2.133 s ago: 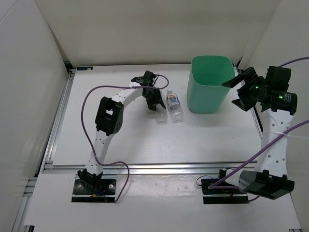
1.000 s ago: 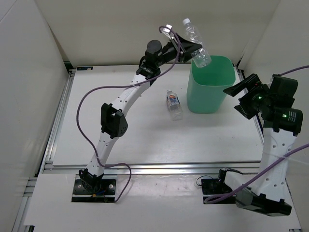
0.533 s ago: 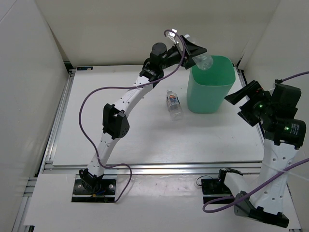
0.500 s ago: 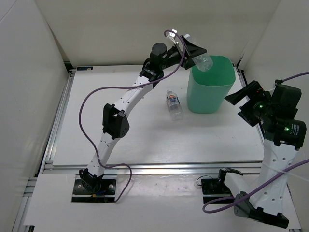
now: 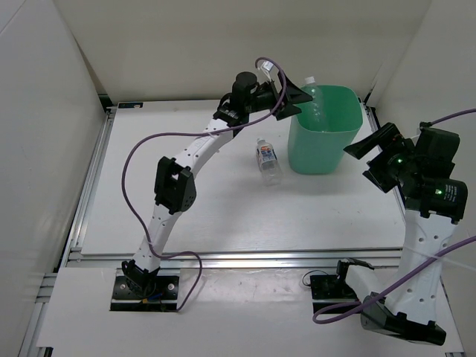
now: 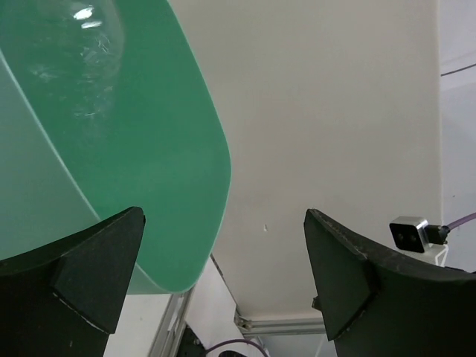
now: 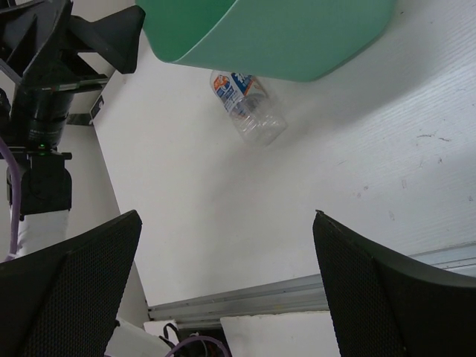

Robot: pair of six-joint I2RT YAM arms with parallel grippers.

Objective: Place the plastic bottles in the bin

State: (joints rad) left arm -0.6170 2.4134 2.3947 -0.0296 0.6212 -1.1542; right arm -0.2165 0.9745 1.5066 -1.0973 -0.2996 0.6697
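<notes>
The mint-green bin stands at the back right of the table. A plain clear bottle leans inside it, white cap up at the far-left rim, touching no gripper. My left gripper hangs open at that rim, nothing between its fingers. In the left wrist view the bin wall and the clear bottle lie beyond my open left gripper. A clear bottle with a blue-white label lies on the table left of the bin, also seen as the labelled bottle. My right gripper hovers open right of the bin.
White walls close in the table on three sides. An aluminium rail runs along the near edge. In the right wrist view, my right gripper looks across the tabletop towards the bin and the left arm.
My left gripper opened and let go of the clear bottle, which dropped from above the rim into the bin. The right arm shifted only slightly.
</notes>
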